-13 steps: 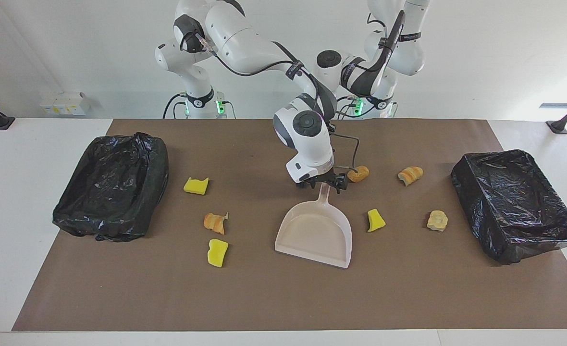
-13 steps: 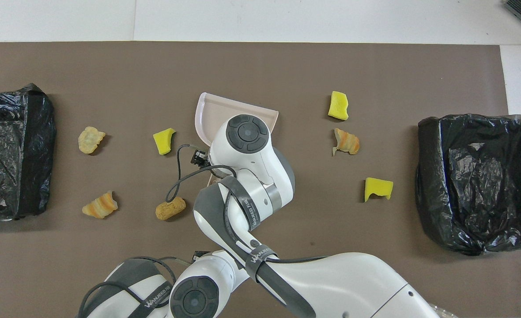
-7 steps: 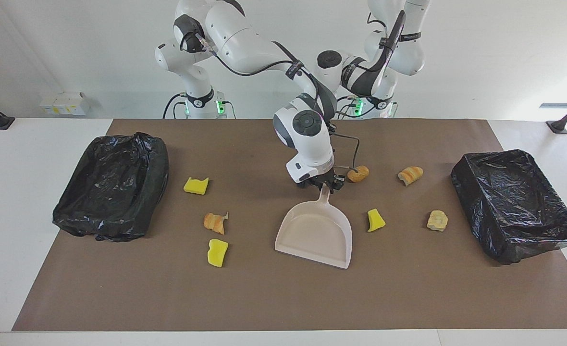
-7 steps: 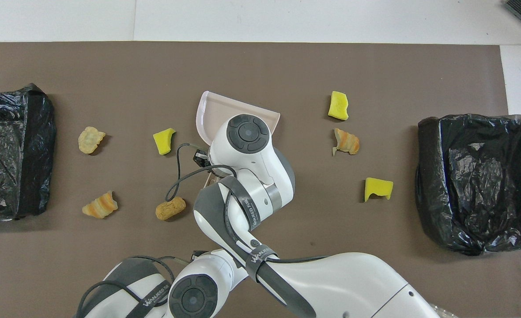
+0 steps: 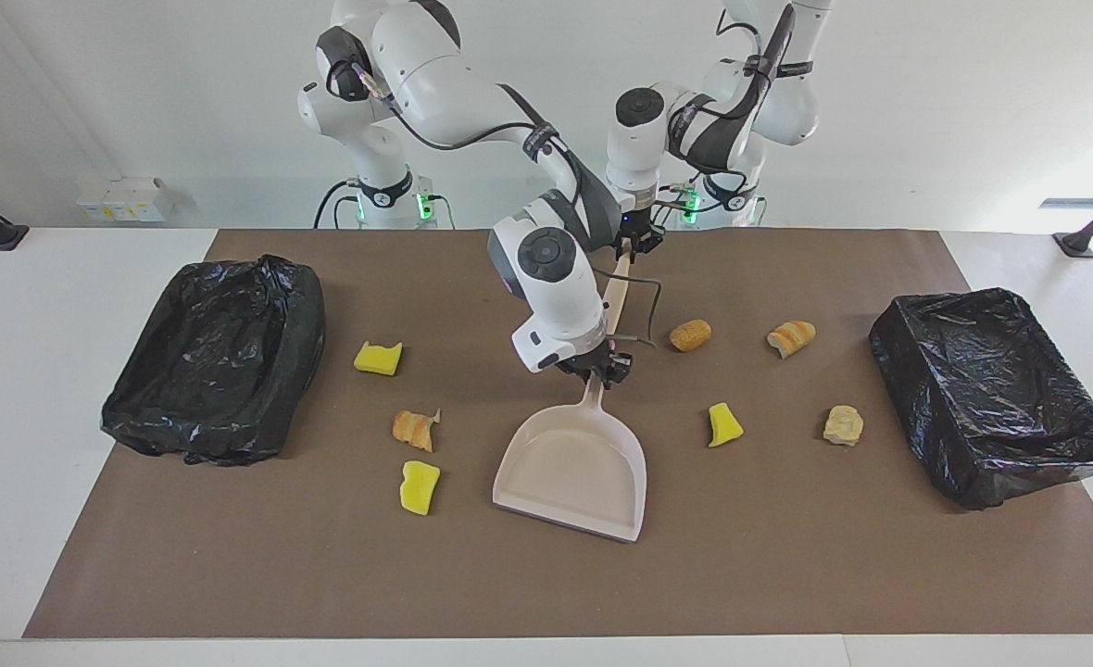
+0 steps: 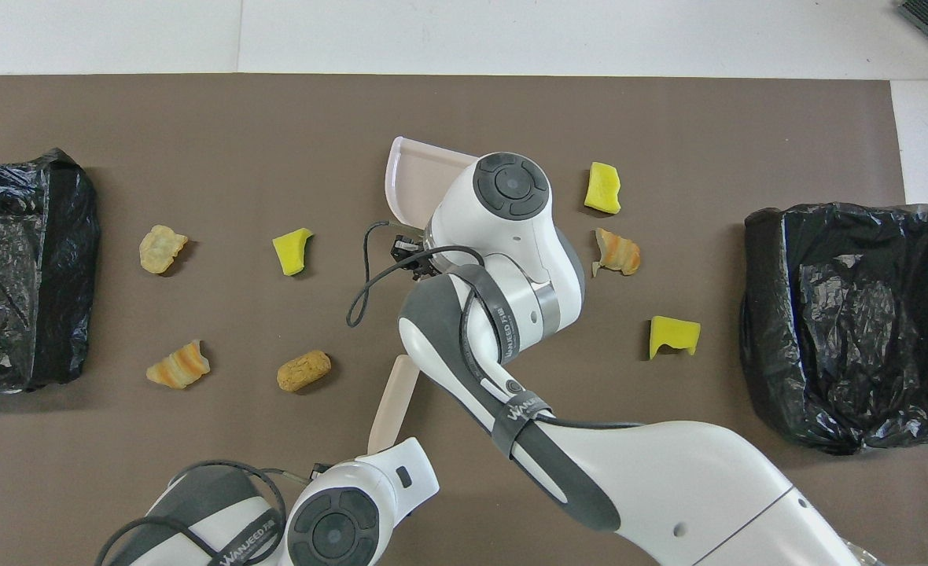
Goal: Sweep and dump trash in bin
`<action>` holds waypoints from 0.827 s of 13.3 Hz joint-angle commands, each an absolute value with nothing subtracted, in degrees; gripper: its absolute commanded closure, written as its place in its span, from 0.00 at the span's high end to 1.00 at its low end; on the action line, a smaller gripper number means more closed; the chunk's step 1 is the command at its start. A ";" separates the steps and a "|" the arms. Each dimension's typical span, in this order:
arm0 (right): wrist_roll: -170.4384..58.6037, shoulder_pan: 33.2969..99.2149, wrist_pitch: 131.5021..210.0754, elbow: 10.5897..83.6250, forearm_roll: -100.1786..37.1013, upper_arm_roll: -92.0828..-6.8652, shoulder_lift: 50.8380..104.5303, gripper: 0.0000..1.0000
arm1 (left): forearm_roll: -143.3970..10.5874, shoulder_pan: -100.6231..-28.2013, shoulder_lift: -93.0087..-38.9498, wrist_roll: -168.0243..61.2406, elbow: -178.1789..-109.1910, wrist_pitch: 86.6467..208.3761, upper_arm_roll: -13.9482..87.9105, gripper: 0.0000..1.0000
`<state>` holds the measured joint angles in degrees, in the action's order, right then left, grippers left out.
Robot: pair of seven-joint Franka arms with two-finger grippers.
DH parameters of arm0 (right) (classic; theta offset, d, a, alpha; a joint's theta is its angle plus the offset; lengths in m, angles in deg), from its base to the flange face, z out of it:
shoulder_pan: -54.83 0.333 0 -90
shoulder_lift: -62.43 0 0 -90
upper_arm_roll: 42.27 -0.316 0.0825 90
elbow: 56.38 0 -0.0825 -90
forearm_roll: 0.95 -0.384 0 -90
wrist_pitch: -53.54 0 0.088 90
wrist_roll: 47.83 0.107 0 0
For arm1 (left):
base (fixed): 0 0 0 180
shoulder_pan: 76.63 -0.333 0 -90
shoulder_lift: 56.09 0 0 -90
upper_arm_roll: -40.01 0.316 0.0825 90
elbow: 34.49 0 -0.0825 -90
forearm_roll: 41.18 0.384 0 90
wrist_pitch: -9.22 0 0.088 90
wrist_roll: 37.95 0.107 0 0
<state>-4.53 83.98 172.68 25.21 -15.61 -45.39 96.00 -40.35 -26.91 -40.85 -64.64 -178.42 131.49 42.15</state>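
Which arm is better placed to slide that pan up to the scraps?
Right: the right gripper is shut on the handle of the dustpan, while the left gripper holds only a beige stick.

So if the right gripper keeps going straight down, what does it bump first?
The right gripper grips the dustpan handle, so that comes first. Pushed lower, the pan would probably press into the brown mat underneath.
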 commanded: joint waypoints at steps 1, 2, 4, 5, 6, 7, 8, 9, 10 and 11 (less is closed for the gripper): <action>-8.18 83.13 170.97 25.27 -17.12 -46.05 93.38 0.00 | -39.07 -31.17 -37.20 -64.24 -178.63 127.70 41.94 0.00; -10.19 82.44 168.88 25.36 -16.95 -45.97 92.15 0.00 | -39.07 -32.93 -37.46 -64.14 -176.89 126.47 41.94 0.00; -18.52 80.24 163.69 25.53 -16.95 -45.88 88.73 0.00 | -39.07 -39.42 -38.16 -61.44 -173.46 124.88 41.77 0.00; -23.61 78.84 160.28 25.53 -16.34 -45.88 87.06 0.00 | -39.07 -42.67 -38.51 -58.63 -172.14 124.27 41.94 0.00; -28.79 77.43 156.94 25.62 -16.16 -45.62 85.30 0.00 | -38.90 -46.44 -39.39 -56.08 -170.56 123.31 41.94 0.00; -33.46 76.20 153.51 25.62 -15.02 -45.53 83.80 0.00 | -37.33 -49.27 -40.70 -53.62 -168.98 123.04 41.94 0.00; -37.77 75.49 150.52 25.62 -13.18 -45.53 82.66 0.00 | -36.53 -52.25 -41.84 -51.59 -168.09 123.30 41.94 0.00; -42.42 75.14 147.61 25.62 -10.21 -45.61 81.95 0.00 | -36.26 -55.68 -42.81 -48.35 -167.30 123.82 41.94 0.00; -48.56 75.13 145.24 25.88 -6.78 -45.70 81.59 0.00 | -36.26 -59.28 -44.13 -43.71 -165.98 124.35 41.94 0.00; -54.63 75.05 143.30 26.23 -4.75 -45.70 80.98 0.00 | -36.26 -62.62 -46.14 -39.31 -163.53 124.61 41.94 0.00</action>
